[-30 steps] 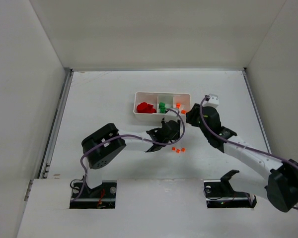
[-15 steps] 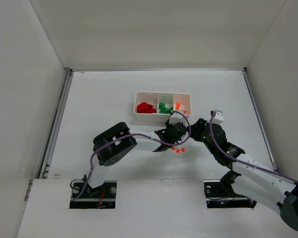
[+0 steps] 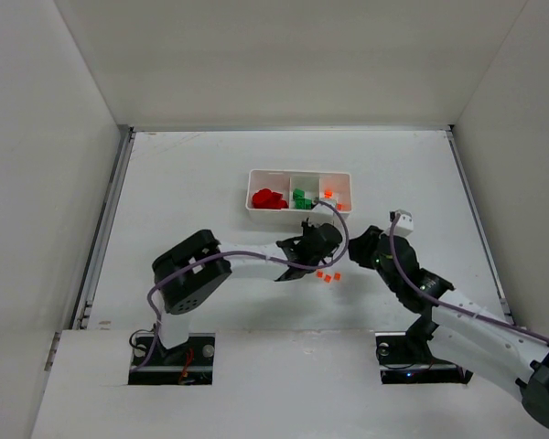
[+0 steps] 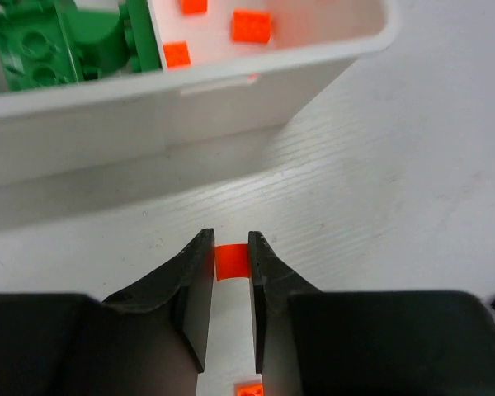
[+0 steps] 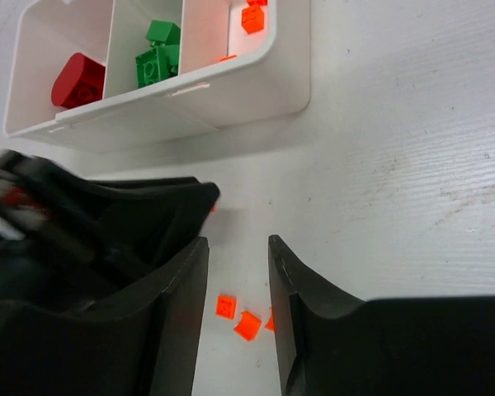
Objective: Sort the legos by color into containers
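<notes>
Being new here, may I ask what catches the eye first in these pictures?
The bright colours in the white tray at mid-table: red bricks left, green bricks in the middle, orange pieces right. Just in front of it, the left gripper pinches a tiny orange piece in its fingers, with more loose pieces beside the open right gripper.

Small orange plastic brick (image 4: 228, 262) largely hidden between the fingers of the left gripper (image 4: 229, 244); second orange piece (image 4: 248, 388) cropped by the bottom edge; white three-compartment plastic tray (image 4: 190, 107) cropped top and left. Right wrist view: left arm (image 5: 16, 191) blurred; loose orange piece (image 5: 269, 320) half hidden behind a finger of the right gripper (image 5: 237, 241).
</notes>
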You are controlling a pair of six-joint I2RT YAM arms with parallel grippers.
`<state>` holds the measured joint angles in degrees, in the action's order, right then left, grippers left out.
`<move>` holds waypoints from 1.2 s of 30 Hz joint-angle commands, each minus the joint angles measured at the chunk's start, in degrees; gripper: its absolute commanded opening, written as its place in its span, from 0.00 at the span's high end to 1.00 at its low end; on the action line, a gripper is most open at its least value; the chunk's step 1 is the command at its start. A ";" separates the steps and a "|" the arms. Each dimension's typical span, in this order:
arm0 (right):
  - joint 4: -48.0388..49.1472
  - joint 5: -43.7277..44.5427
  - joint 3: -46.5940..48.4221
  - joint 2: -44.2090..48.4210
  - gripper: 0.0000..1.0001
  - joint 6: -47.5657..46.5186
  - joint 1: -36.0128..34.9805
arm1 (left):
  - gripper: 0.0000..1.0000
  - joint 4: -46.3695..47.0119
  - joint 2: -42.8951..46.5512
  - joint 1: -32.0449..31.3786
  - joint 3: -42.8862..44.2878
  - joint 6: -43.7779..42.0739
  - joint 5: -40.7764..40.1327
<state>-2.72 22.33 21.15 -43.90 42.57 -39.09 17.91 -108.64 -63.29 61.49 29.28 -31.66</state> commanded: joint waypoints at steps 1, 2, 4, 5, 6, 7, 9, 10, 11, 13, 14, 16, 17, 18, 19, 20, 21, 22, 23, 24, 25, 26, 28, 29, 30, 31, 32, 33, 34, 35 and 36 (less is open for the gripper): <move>-0.53 1.40 0.03 -0.74 0.60 1.03 -1.38 | 0.88 1.51 8.88 0.75 0.99 -1.32 0.63; -0.53 1.66 0.12 -1.36 0.60 1.11 -1.82 | 0.88 1.51 9.23 1.36 1.95 -1.76 1.50; -0.62 2.28 0.39 -3.03 0.61 1.38 -2.96 | 0.88 1.60 8.80 2.94 4.58 -2.47 3.35; -0.62 2.63 0.56 -3.73 0.61 1.47 -3.40 | 0.88 1.60 8.01 3.82 6.08 -2.82 4.23; -0.79 2.98 0.82 -4.35 0.61 1.47 -3.84 | 0.88 1.69 6.96 4.61 7.83 -3.26 5.11; -1.06 3.07 1.00 -4.96 0.61 1.64 -4.36 | 0.88 1.86 5.56 5.49 9.59 -3.78 5.90; -1.58 3.51 1.44 -6.37 0.60 2.08 -5.59 | 0.88 1.25 2.22 7.34 13.63 -4.31 8.27; -1.85 3.77 1.70 -7.07 0.60 2.17 -6.21 | 0.87 1.07 0.64 8.13 15.31 -4.32 9.24; -2.20 3.95 1.88 -7.60 0.60 2.34 -6.91 | 0.86 1.07 -0.68 8.83 16.71 -4.32 9.94; -2.99 4.39 2.49 -9.18 0.59 2.78 -8.40 | 0.80 0.90 -2.71 9.98 18.74 -4.32 10.56; -3.43 4.65 2.76 -10.06 0.58 3.05 -9.28 | 0.76 0.72 -3.33 10.59 19.36 -4.23 10.74; -4.39 5.27 3.37 -11.73 0.57 3.92 -11.13 | 0.67 0.55 -3.51 11.30 19.80 -4.05 11.09; -4.92 5.88 3.72 -12.69 0.57 4.45 -11.92 | 0.63 0.46 -2.99 11.48 19.46 -3.88 11.44; -5.53 6.41 3.99 -13.66 0.57 4.98 -12.62 | 0.60 0.54 -2.11 11.48 18.76 -3.96 11.62; -6.32 6.94 4.25 -14.54 0.57 5.59 -13.07 | 0.59 0.89 -0.97 11.39 17.71 -4.23 11.62; -7.20 7.64 4.69 -15.68 0.58 6.47 -13.51 | 0.58 1.07 0.26 11.22 16.48 -4.32 11.62; -7.91 8.08 5.04 -16.73 0.58 7.09 -13.94 | 0.58 1.16 1.49 11.13 15.16 -4.32 11.71; -8.52 8.43 5.39 -17.61 0.58 7.61 -14.47 | 0.59 1.25 2.98 10.86 13.41 -4.14 11.71; -9.05 8.87 5.74 -18.49 0.59 8.05 -14.91 | 0.60 1.34 4.56 10.60 11.47 -4.14 11.80; -9.49 9.31 6.01 -19.29 0.59 8.41 -15.35 | 0.61 1.42 6.32 10.08 9.19 -3.88 11.80; -9.93 9.75 6.19 -20.08 0.59 8.93 -15.70 | 0.62 1.42 7.99 9.64 7.08 -3.70 11.80; -10.46 10.19 6.36 -20.87 0.58 9.55 -15.97 | 0.62 1.42 9.57 9.02 4.80 -3.61 11.80; -11.60 10.98 6.89 -21.93 0.57 10.69 -16.41 | 0.63 1.69 13.26 7.70 -0.21 -2.74 11.27; -12.04 11.33 7.15 -22.02 0.55 11.04 -16.67 | 0.63 1.95 15.02 7.00 -2.67 -2.21 11.18; -12.48 11.68 7.50 -22.11 0.55 11.39 -16.93 | 0.63 2.39 16.86 6.30 -5.31 -1.86 10.92; -12.92 11.86 7.77 -22.28 0.55 11.57 -16.94 | 0.63 2.83 18.36 5.51 -7.68 -1.42 10.66; -13.45 11.86 8.03 -22.72 0.55 11.66 -17.02 | 0.63 3.09 19.77 4.80 -9.79 -0.98 10.22; -13.89 11.86 8.47 -23.24 0.55 11.75 -17.03 | 0.63 3.09 20.91 4.10 -11.73 -0.72 9.87; -14.41 11.78 8.82 -23.86 0.55 11.84 -17.03 | 0.63 3.18 21.97 3.49 -13.58 -0.19 9.51; -15.11 11.69 9.26 -24.56 0.55 12.19 -17.37 | 0.63 3.18 22.94 2.87 -15.16 0.34 9.34; -15.64 11.69 9.52 -25.00 0.55 12.62 -17.72 | 0.63 3.18 23.64 2.34 -16.66 0.60 9.16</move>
<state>-15.81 32.03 27.77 -67.79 53.25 -55.75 19.33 -87.85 -59.90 48.29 28.01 -20.84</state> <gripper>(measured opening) 0.448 0.370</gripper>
